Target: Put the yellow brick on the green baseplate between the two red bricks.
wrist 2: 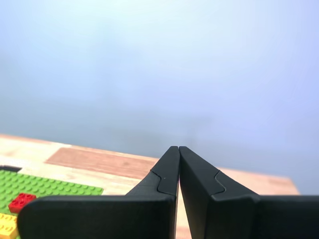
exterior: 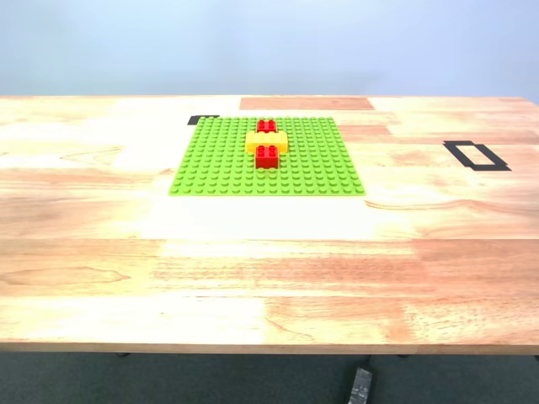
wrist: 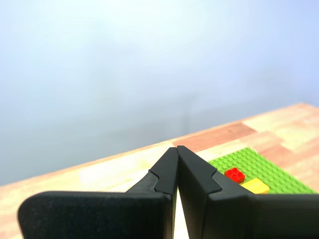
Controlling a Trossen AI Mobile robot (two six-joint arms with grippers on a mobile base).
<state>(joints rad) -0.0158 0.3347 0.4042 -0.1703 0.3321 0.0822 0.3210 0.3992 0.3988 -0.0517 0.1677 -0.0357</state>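
The green baseplate (exterior: 268, 157) lies flat on the wooden table, toward its far side in the exterior view. On it the yellow brick (exterior: 266, 141) sits crosswise between the two red bricks, one behind it (exterior: 266, 126) and one in front (exterior: 268, 156), all touching in a row. Neither arm shows in the exterior view. My first gripper (wrist: 176, 148) is shut with nothing in it, held high and away from the baseplate (wrist: 264, 169), with a red brick (wrist: 235, 174) and the yellow brick (wrist: 255, 186) in its view. My second gripper (wrist 2: 178, 148) is also shut and empty, above the baseplate (wrist 2: 45, 186).
A black tape rectangle (exterior: 476, 155) marks the table at the exterior view's right. A small black tape mark (exterior: 202, 119) lies at the baseplate's far corner. A darker wood patch (exterior: 306, 103) sits behind the baseplate. The table's front edge (exterior: 269, 347) runs below.
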